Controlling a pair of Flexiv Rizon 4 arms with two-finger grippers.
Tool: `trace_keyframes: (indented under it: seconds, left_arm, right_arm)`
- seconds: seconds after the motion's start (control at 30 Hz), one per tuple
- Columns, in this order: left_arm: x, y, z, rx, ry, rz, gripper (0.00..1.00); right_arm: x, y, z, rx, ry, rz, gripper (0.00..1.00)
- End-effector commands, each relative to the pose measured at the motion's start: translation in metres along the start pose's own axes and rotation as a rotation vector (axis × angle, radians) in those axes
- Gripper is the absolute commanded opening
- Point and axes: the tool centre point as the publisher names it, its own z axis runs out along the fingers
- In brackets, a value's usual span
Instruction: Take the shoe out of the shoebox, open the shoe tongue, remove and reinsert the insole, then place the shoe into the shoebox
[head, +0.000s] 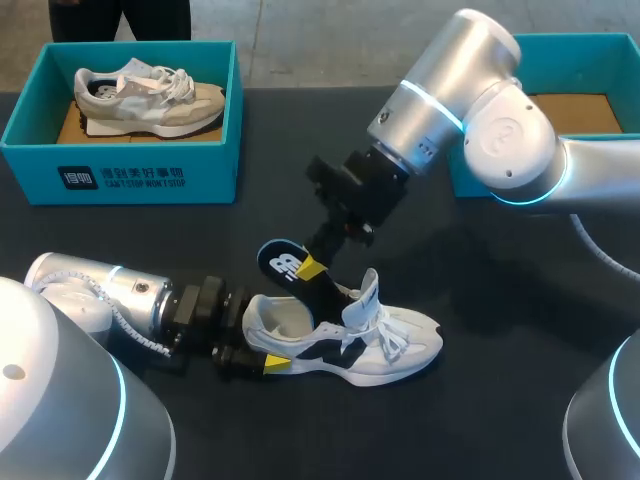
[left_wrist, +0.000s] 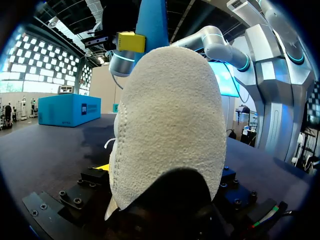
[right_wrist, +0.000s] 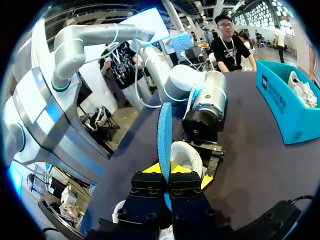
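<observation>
A white and black shoe (head: 390, 345) lies on its sole on the dark table, toe to the right. My left gripper (head: 262, 332) comes in from the left and is shut on its heel, which fills the left wrist view (left_wrist: 170, 125). The dark insole (head: 283, 262), blue underneath, sticks up out of the shoe's opening, its front end still inside. My right gripper (head: 312, 267) is shut on the insole beside its white logo. In the right wrist view the blue insole edge (right_wrist: 164, 125) rises from between the fingers of my right gripper (right_wrist: 170, 172), with the shoe (right_wrist: 186, 155) just beyond.
A teal shoebox (head: 120, 175) at the back left holds a beige shoe (head: 150, 98). A second teal box (head: 600, 45) stands at the back right, behind my right arm. Bare dark tabletop lies in front of and to the right of the shoe.
</observation>
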Motion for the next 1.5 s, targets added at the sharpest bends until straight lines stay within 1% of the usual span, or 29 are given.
trace_keyframes:
  seconds: [0.03,0.1,0.27,0.4,0.5,0.63,0.67,0.73,1.5]
  left_arm:
    - [0.000,0.002,0.001,-0.002,-0.001,-0.001,0.00]
    - [0.000,0.002,0.001,-0.002,-0.001,-0.001,0.00]
    - [0.000,0.002,0.001,-0.002,-0.001,-0.001,0.00]
    - [0.000,0.002,0.001,-0.002,-0.001,-0.001,0.00]
    - [0.000,0.002,0.001,-0.002,-0.001,-0.001,0.00]
    - [0.000,0.002,0.001,-0.002,-0.001,-0.001,0.00]
    - [0.000,0.002,0.001,-0.002,-0.001,-0.001,0.00]
    - [0.000,0.002,0.001,-0.002,-0.001,-0.001,0.00]
    - [0.000,0.002,0.001,-0.002,-0.001,-0.001,0.00]
  right_arm:
    - [-0.001,0.015,0.001,-0.129,0.017,-0.078,0.00]
    - [-0.002,0.028,-0.002,-0.184,0.034,-0.119,0.00]
    - [-0.006,0.057,-0.007,-0.260,0.082,-0.181,0.00]
    - [-0.004,0.070,-0.019,-0.311,0.080,-0.196,0.00]
    - [0.002,0.079,-0.035,-0.353,0.047,-0.192,0.00]
    - [0.015,0.088,-0.063,-0.409,-0.035,-0.158,0.00]
    - [0.019,0.090,-0.070,-0.428,-0.055,-0.147,0.00]
    - [0.028,0.094,-0.083,-0.500,-0.086,-0.119,0.00]
    - [0.028,0.094,-0.083,-0.500,-0.086,-0.119,0.00]
